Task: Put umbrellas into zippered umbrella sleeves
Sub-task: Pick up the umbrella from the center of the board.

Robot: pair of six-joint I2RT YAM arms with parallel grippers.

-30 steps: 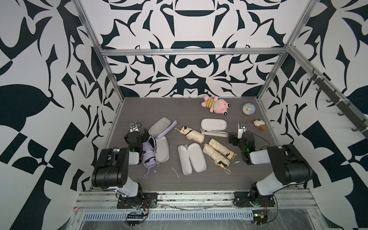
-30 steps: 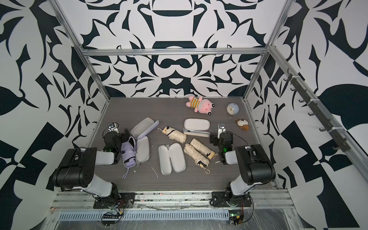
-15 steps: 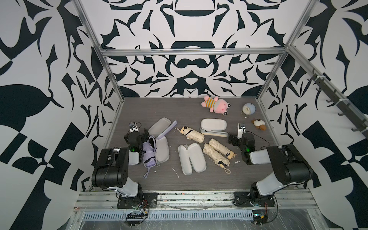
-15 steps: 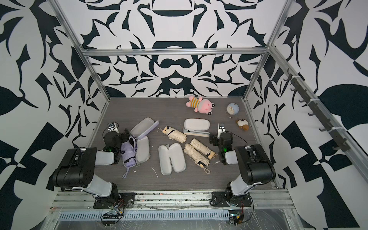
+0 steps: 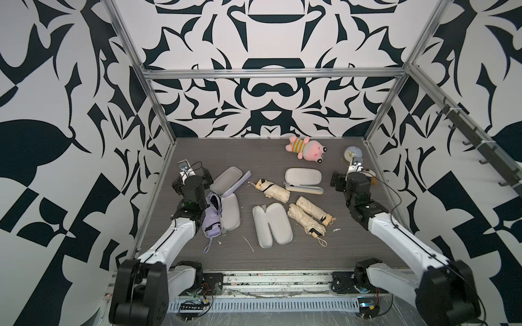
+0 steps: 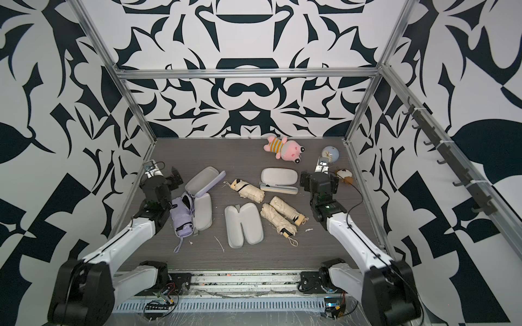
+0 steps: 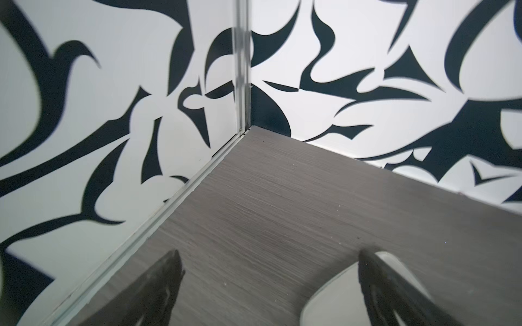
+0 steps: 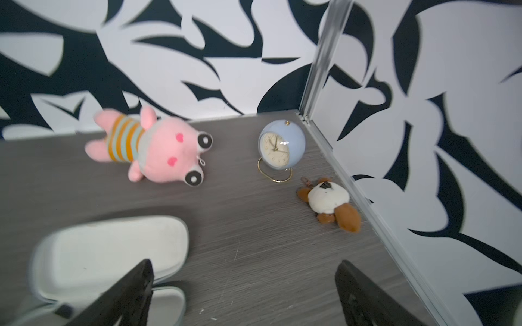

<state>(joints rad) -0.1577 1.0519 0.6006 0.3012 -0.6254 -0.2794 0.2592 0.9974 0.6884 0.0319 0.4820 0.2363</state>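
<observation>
lavender umbrella (image 5: 212,216) beside open sleeve (image 5: 231,211)

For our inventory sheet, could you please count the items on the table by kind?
Umbrellas: 4
Cases: 4
Plush toys: 2
Clock: 1
Total: 11

Grey table (image 5: 226,158) bears umbrellas (image 5: 272,190), open sleeves (image 5: 271,224), pink plush (image 5: 306,148), clock (image 5: 353,153), brown-white toy (image 8: 329,200).
</observation>
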